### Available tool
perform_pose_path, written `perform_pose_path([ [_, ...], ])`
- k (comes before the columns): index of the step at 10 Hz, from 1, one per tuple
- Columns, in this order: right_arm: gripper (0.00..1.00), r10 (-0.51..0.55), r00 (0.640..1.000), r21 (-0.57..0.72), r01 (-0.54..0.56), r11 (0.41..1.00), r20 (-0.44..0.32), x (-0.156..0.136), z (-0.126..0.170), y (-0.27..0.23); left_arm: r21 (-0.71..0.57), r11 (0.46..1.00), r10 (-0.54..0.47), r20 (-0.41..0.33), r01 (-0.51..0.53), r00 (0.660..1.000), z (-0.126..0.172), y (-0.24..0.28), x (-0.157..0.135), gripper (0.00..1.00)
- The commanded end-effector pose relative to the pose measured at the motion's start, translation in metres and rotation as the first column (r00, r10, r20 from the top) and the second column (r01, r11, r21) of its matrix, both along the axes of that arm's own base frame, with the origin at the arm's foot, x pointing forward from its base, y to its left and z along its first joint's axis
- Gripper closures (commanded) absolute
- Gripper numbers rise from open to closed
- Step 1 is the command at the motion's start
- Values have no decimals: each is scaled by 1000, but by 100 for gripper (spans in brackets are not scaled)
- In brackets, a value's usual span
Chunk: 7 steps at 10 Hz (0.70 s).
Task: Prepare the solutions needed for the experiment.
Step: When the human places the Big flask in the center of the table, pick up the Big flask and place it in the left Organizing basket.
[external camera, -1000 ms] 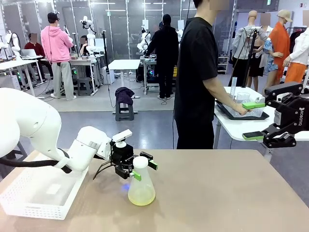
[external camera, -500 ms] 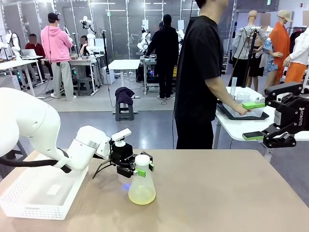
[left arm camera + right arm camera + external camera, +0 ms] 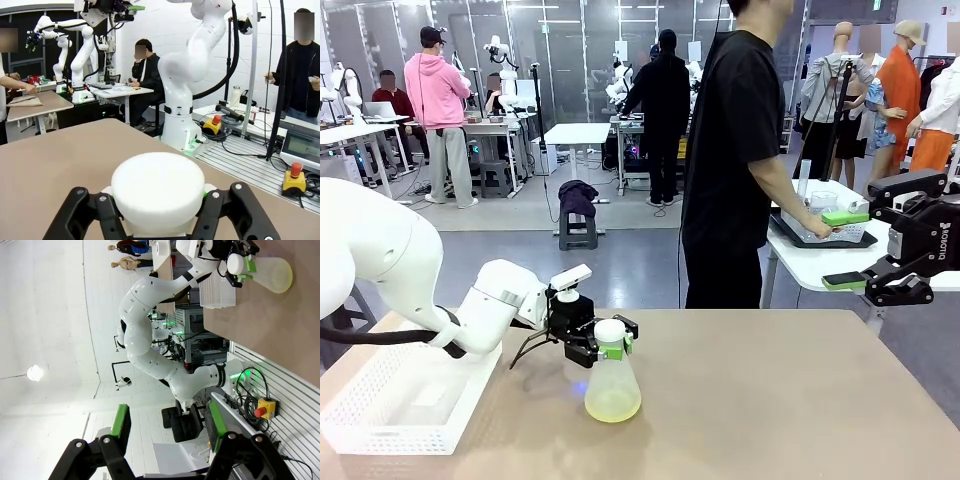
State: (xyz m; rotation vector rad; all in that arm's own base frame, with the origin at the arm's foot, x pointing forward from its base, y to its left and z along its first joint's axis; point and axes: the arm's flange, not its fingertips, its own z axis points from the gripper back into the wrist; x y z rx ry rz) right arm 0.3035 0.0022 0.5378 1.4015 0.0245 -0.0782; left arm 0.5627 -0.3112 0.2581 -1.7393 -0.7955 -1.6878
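Two sets of jaws: mine, one on each arm, told apart below.
Left jaws (image 3: 604, 352): clamped on the neck of the flask (image 3: 613, 385), just under its white cap (image 3: 610, 330); green pads press the neck from both sides.
Left jaws, wrist view (image 3: 159, 210): black fingers (image 3: 75, 215) close in on either side of the cap (image 3: 157, 187), which sits right between them and rises above them.
Flask: conical, frosted, upright, its wide base below my left jaws, on the table (image 3: 770, 400) or barely off it; I cannot tell which.
Solution (image 3: 612, 405): pale yellow-green, a shallow layer in the flask's base, straight below my left jaws.
Basket (image 3: 380, 410): white, on the table to the left of my left jaws, under that arm's forearm.
Right jaws (image 3: 845, 250): apart, nothing between them, held in the air off the table's right edge, well apart from the flask.
Right jaws, wrist view (image 3: 167, 425): green pads (image 3: 120, 421) spread wide; flask (image 3: 270, 272) far beyond them at the top edge, with my left jaws on its neck.
Person (image 3: 735, 160): stands beyond the table, turned to a side table (image 3: 810, 262), one hand (image 3: 817, 228) on a tray (image 3: 820, 235) just beside my right jaws.
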Motion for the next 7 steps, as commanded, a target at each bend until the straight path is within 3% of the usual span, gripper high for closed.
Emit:
perform_pose_path([
  [1,24,-3,1000,13,3,1000,15,0,0,2,-10,999,46,-11,-46,999,8,6,-11,100],
  [7,24,-3,1000,13,3,1000,15,0,0,2,22,999,36,74,-38,997,77,31,-39,100],
])
